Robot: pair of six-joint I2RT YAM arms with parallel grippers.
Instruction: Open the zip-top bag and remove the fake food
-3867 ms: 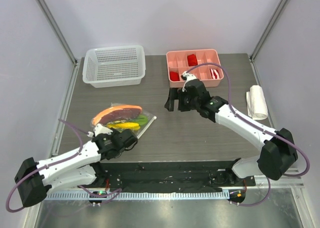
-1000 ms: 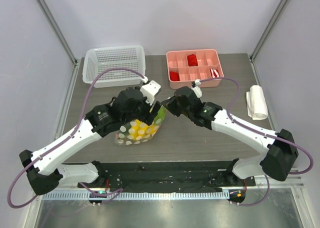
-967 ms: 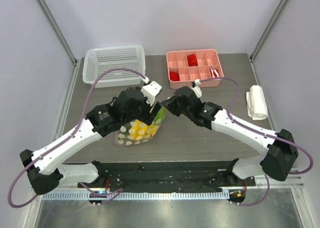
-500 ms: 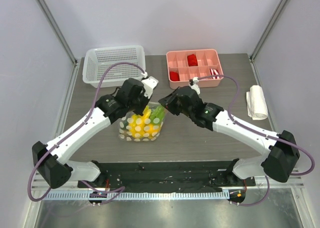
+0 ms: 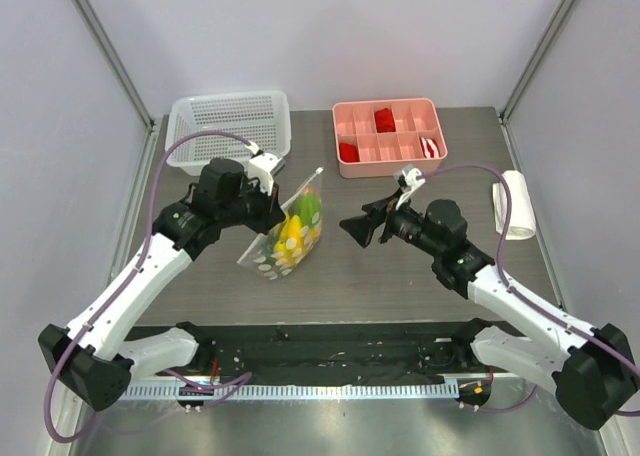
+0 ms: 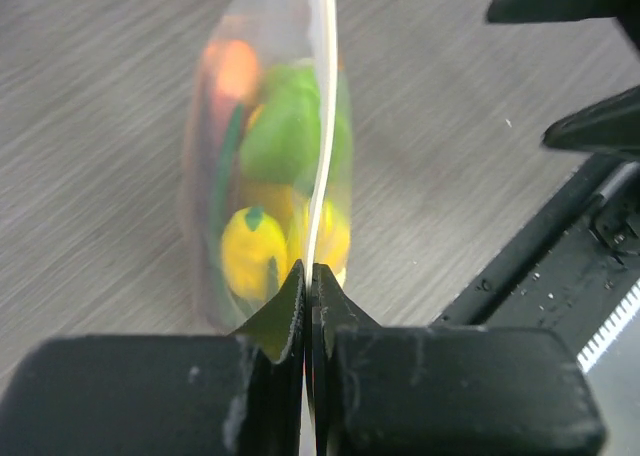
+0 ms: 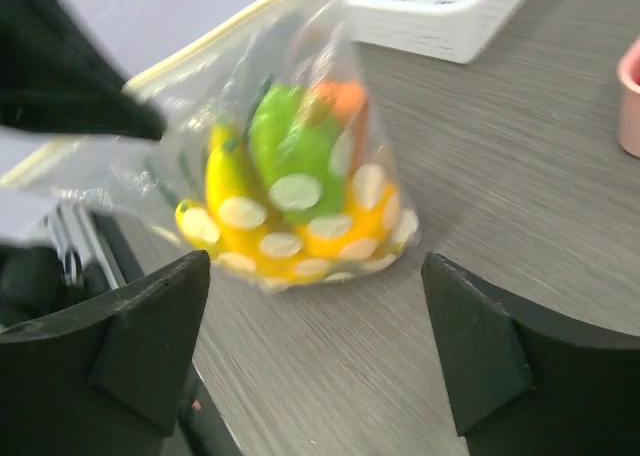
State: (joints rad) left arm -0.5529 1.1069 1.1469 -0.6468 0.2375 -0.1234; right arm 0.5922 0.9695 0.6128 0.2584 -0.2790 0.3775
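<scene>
Your left end effector [image 6: 308, 276] is shut tight on the white zip strip of the zip-top bag [image 5: 283, 238]. It pinches the strip near its middle, so the strip runs away from the fingers in a thin line. The bag hangs down from that strip and leans over. Its bottom looks like it sits on the desk [image 5: 400, 276], but you cannot be sure from here.

The fake food [image 7: 285, 191] is all inside the bag. You can see yellow bananas, a green piece and a bit of orange through the clear plastic with white dots.

Your right end effector [image 5: 358, 226] is wide open and holds nothing. It points at the bag from the right and does not touch it.

The bag is on the left half of the desk, near the white basket [image 5: 228, 126]. The pink tray [image 5: 390, 168] with red blocks is at the back. A white roll [image 5: 513, 204] lies at the right edge.
</scene>
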